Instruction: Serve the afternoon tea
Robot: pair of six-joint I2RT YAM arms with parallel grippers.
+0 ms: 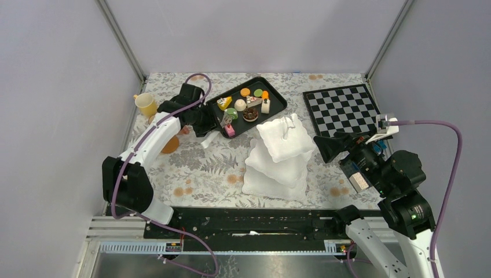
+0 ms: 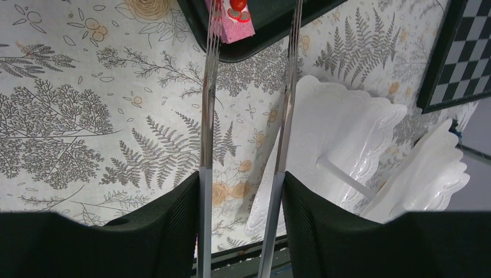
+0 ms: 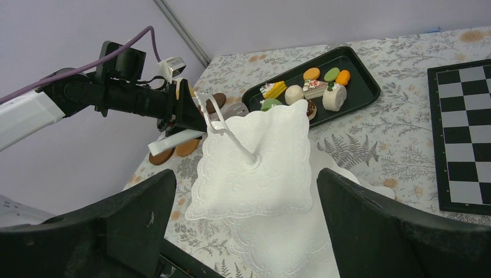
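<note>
Setting: pale grey walls are enclosing a table (image 1: 197,168) that is wearing a cloth printed with ferns and flowers.
Stand: a white three-tier stand (image 1: 279,155) is standing near the middle of the table, just in front of the tray. All three wavy-edged tiers are lying bare.
Cakes: toy cakes and macarons (image 1: 249,104) are sitting in a black tray (image 3: 363,87) behind the stand. About ten are showing, among them two orange macarons and one green.
Pink cake (image 2: 233,20): this one is sitting at the tray's near corner, between the tips of the tongs.
Tongs: silver tongs (image 2: 207,116) are reaching out from the left gripper with their arms spread apart. Whether the tips are touching the pink cake is not showing.
Left gripper (image 2: 240,185): its fingers are clasping the tongs' two arms from outside.
Right gripper (image 3: 244,179): it is gaping wide, holding nothing, and hovering just right of the stand's top tier.
Cups and saucers: one yellow cup (image 1: 146,105) is standing at the far left. At least two brown saucers (image 3: 186,148) are lying near the left arm. Other cups are not showing clearly.
Board: one chessboard (image 1: 341,107) is lying at the far right.
Progress: serving is only beginning, by my reading. No cake is resting on the stand and no cup is sitting on a saucer, so every piece is waiting to be moved.
</note>
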